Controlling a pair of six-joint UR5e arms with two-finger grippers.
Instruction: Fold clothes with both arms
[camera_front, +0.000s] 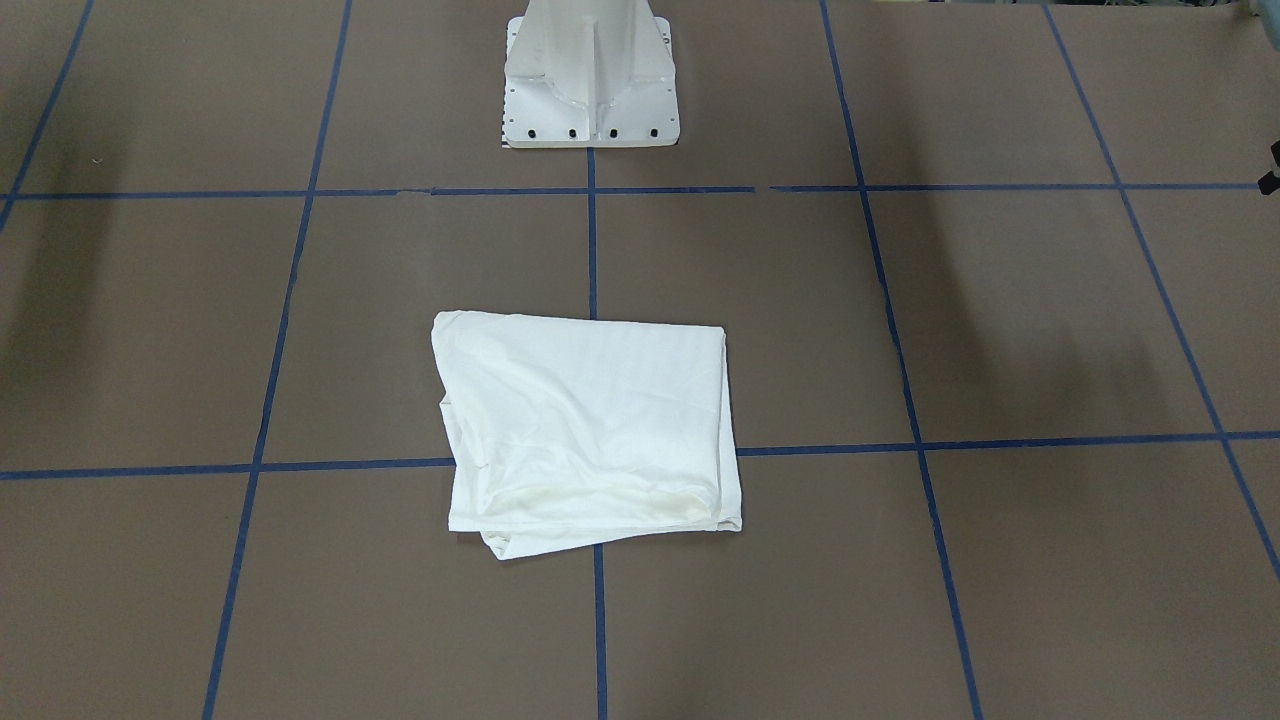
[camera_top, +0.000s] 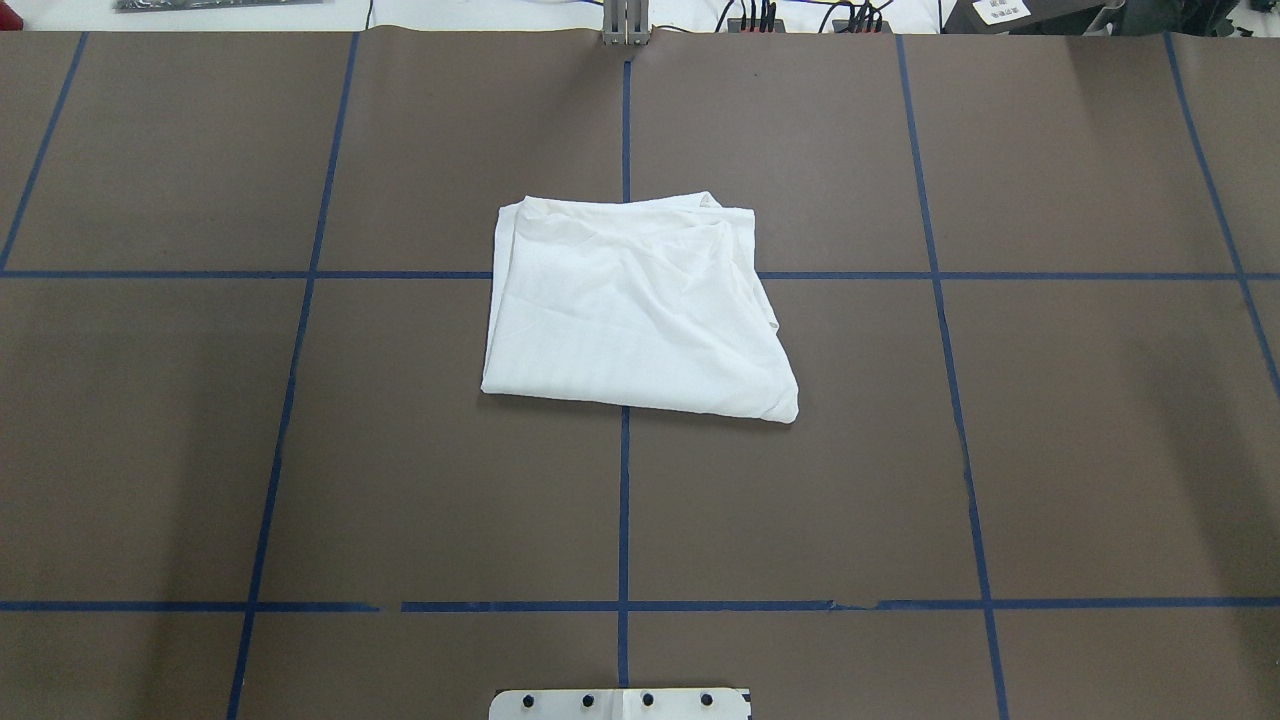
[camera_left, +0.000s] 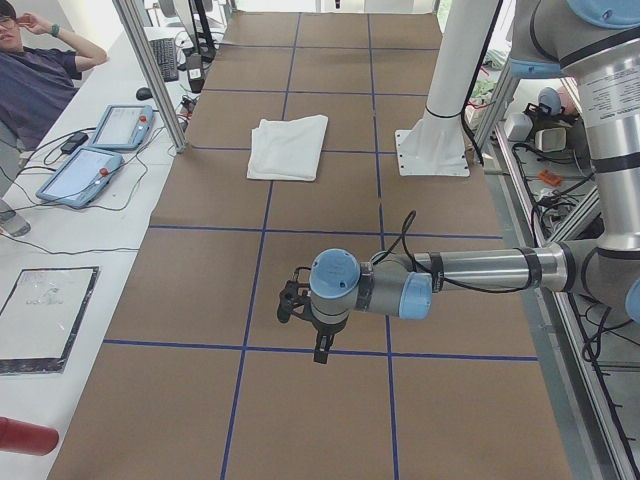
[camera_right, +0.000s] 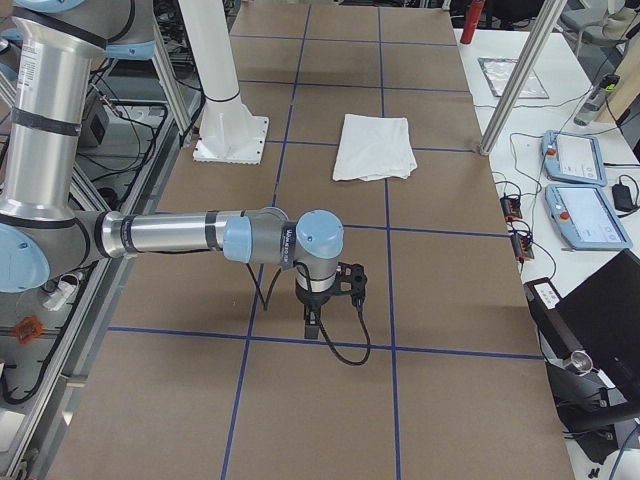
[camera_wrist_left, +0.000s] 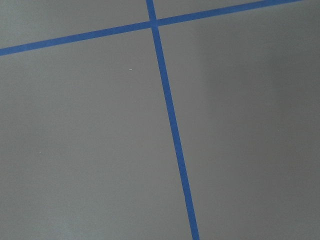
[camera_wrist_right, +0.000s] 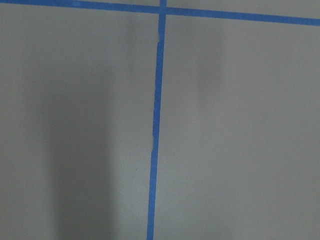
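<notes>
brown table (camera_top: 1100, 450), ruled into a grid by blue tape lines (camera_top: 623, 500). left arm (camera_left: 470, 270) stretched level over the table's left end, right arm (camera_right: 170, 235) likewise over its right end. white pedestal (camera_front: 590, 90) bolted at the robot's edge, on the centre tape line. white t-shirt (camera_top: 630, 310) folded into a rough rectangle, lying flat mid-table across a tape crossing, out in front of the pedestal and apart from it. left gripper (camera_left: 320, 350) pointing down above bare table, well apart from the t-shirt. right gripper (camera_right: 313, 325) the same at the opposite end, equally far from it. caught only by the side cameras, so cannot tell whether either pair of jaws is released or clenched. both wrist views filled with bare table and tape lines.
</notes>
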